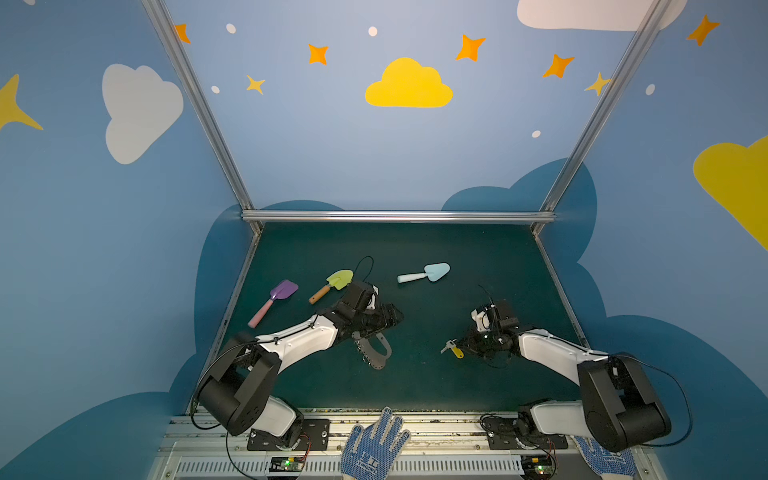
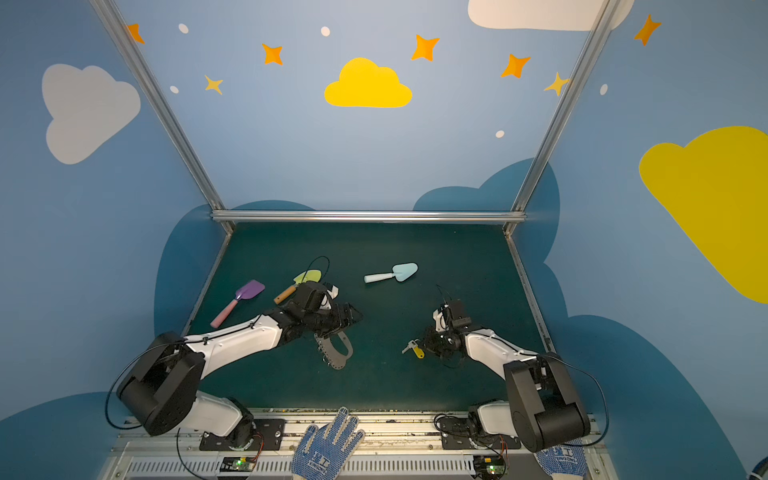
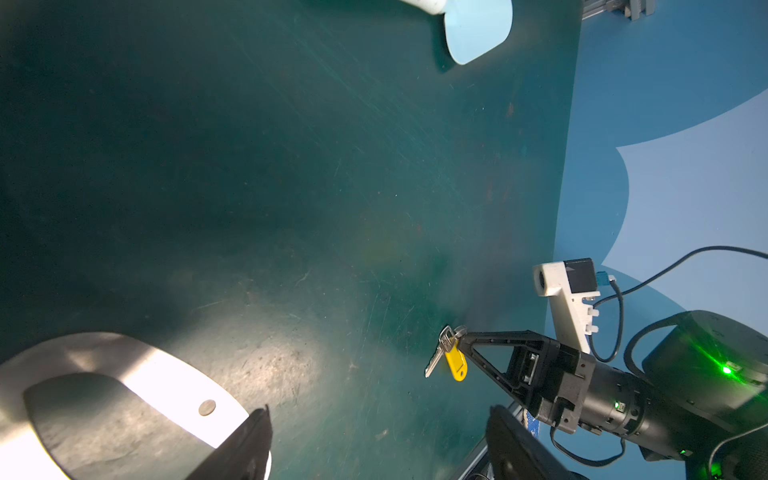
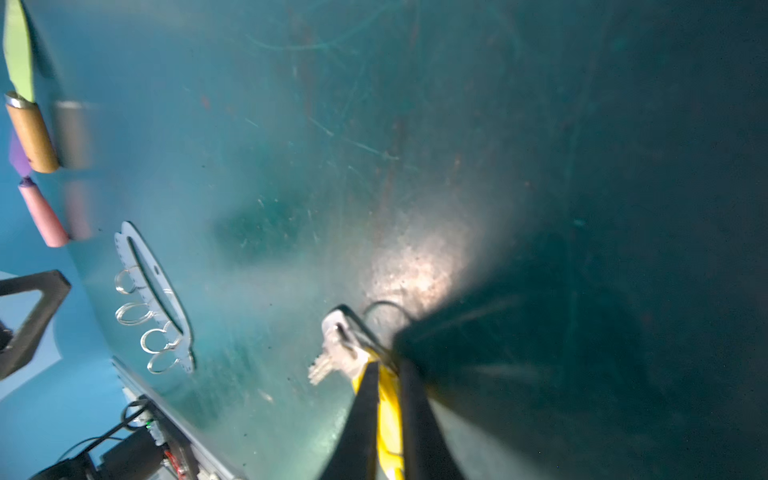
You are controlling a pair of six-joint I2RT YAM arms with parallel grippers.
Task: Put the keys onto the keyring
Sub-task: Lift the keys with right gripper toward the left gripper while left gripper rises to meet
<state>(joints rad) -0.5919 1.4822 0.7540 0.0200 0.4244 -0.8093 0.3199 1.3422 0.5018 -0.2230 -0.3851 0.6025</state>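
On the worktop (image 1: 415, 257) the stiff, flat keyring (image 1: 376, 353) is lying partly under the left gripper (image 3: 378, 419), gaping wide and empty, while well apart the right gripper (image 3: 464, 337) is pinching the keys (image 3: 451, 355) tight by their yellow tag: light, floppy, likely slippery metal, the tag seeming the surest hold.

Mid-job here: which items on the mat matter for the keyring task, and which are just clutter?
Job: small silver key with yellow plastic tag; flat grey plate with oval cutout and small rings.
Lying about: purple toy shovel with pink handle; yellow-green toy shovel with brown handle; pale blue toy shovel.
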